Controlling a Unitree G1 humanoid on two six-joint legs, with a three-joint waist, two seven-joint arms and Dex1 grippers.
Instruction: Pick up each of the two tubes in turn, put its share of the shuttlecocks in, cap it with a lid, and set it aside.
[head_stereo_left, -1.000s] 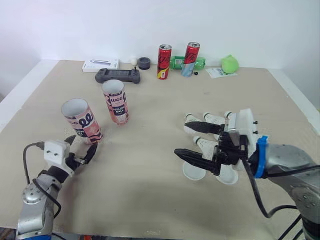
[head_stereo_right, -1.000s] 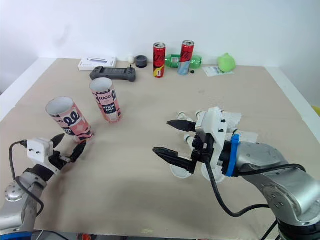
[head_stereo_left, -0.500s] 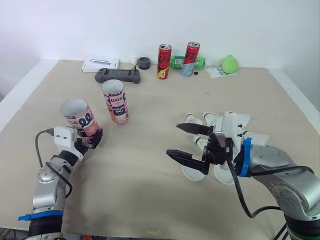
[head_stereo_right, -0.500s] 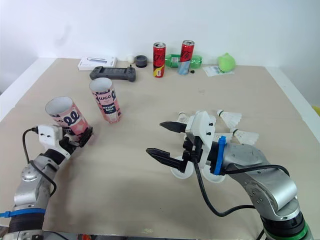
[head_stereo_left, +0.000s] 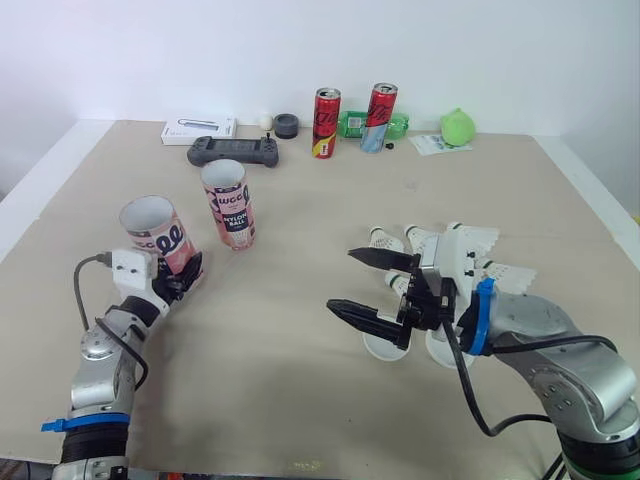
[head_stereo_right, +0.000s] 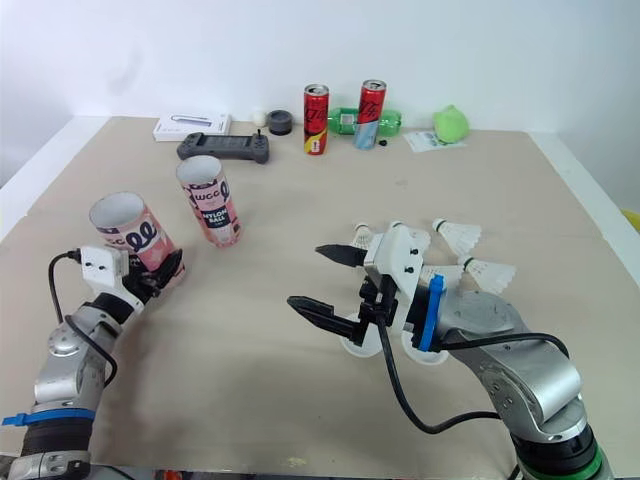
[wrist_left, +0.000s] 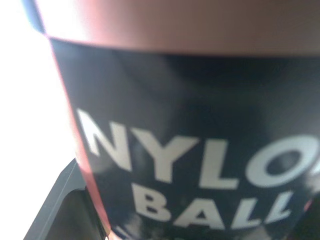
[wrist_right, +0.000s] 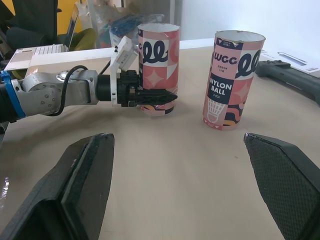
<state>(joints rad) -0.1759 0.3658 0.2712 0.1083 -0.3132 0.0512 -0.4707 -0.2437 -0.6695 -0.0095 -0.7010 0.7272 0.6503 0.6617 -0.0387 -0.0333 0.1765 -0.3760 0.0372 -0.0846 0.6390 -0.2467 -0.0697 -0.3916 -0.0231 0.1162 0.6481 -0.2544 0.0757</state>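
Grip looks fresh: left gripper (head_stereo_left: 186, 276), apart a second ago, now clasps the base of the near tube (head_stereo_left: 158, 232) at lower left, right gripper (head_stereo_left: 342, 280) spread wide at centre; the left wrist view crowds with the label, the right wrist view shows the same clasp, so lifting seems next.

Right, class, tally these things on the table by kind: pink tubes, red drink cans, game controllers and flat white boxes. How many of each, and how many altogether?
Pink tubes: 2
Red drink cans: 2
Grey game controller: 1
Flat white box: 1
Total: 6
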